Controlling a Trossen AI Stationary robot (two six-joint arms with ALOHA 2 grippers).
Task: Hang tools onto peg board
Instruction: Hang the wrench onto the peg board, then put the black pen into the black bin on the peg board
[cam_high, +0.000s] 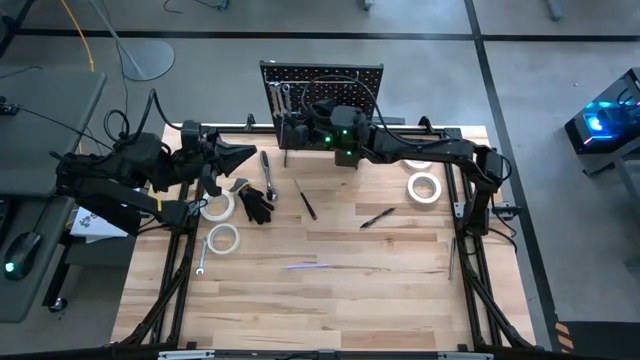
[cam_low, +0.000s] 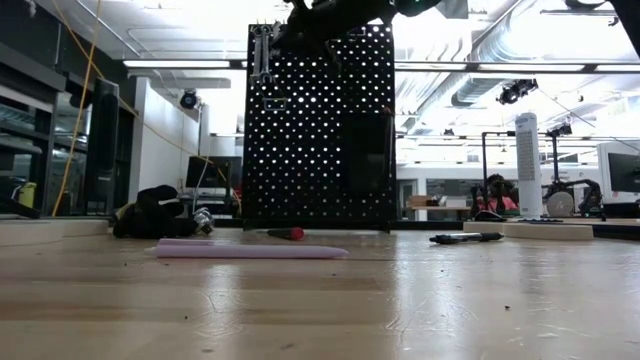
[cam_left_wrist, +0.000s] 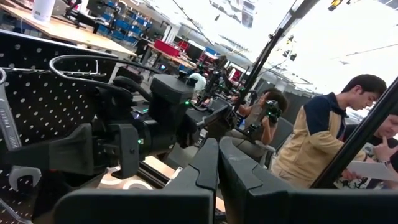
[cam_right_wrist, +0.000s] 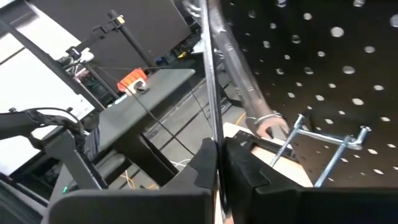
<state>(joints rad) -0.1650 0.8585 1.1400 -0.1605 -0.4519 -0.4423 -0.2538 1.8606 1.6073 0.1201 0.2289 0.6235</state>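
Two dark arms are seen at the pale wooden desk (cam_high: 330, 290). The right claw (cam_high: 300, 125) is reached across to the upright black perforated peg board (cam_high: 330, 78) at the desk's far edge, and its fingers are pressed together on a slim silver wrench (cam_right_wrist: 210, 81). In the right wrist view the wrench's long axis is seen running straight out from between the fingers, close along the face of the board, with a silver wire hook (cam_right_wrist: 323, 146) just beside it and a second silver wrench (cam_right_wrist: 245, 93) already hung there. The coming move is judged to turn on this: the hook lies just to one side of the held shaft, so the wrench's end must be brought over the hook's tip before release. Whether the ring is already over a peg cannot be told.

The left claw (cam_high: 240, 157) is closed on nothing and is held above the desk's left side, pointing towards the right arm.

Other tools are left on the desk: black work gloves (cam_high: 258, 203) and another silver wrench (cam_high: 268, 172) near the left claw, a red-handled screwdriver (cam_high: 306, 198) and a dark-handled screwdriver (cam_high: 377, 217) near the middle, two white tape rolls (cam_high: 222, 238) and a small silver wrench (cam_high: 201, 257) on the left, and one white tape roll (cam_high: 425, 187) under the right arm. The left arm is the nearer to most of them.
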